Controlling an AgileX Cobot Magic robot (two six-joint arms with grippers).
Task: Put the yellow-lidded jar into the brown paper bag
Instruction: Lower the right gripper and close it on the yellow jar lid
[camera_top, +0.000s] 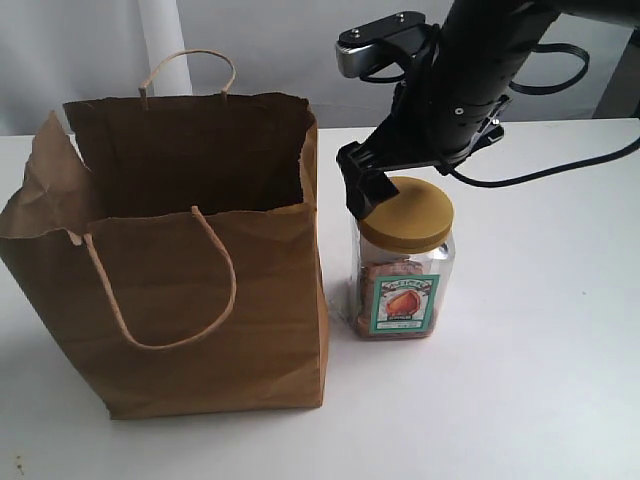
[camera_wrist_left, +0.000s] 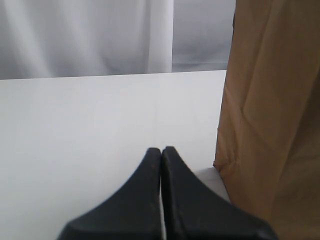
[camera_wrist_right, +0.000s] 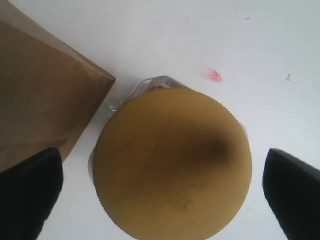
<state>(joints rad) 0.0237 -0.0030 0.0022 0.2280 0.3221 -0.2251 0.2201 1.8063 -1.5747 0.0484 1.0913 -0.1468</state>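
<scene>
The yellow-lidded jar (camera_top: 402, 270) stands upright on the white table, just right of the brown paper bag (camera_top: 190, 300), which stands open-topped with its back cord handle up and the front one hanging down. My right gripper (camera_top: 403, 195) is open and hovers right above the mustard lid (camera_wrist_right: 172, 162), one black finger (camera_wrist_right: 30, 192) on the bag side and the other (camera_wrist_right: 295, 192) on the far side, both clear of the lid. Low over the table, my left gripper (camera_wrist_left: 161, 150) is shut on nothing, beside the bag's outer wall (camera_wrist_left: 270, 125). It does not show in the exterior view.
The white table (camera_top: 540, 380) stretches right of and in front of the jar. A pale curtain (camera_top: 100, 50) hangs behind the bag. Black cables (camera_top: 560, 70) loop off the right arm. A small pink speck (camera_wrist_right: 214, 75) lies on the table near the jar.
</scene>
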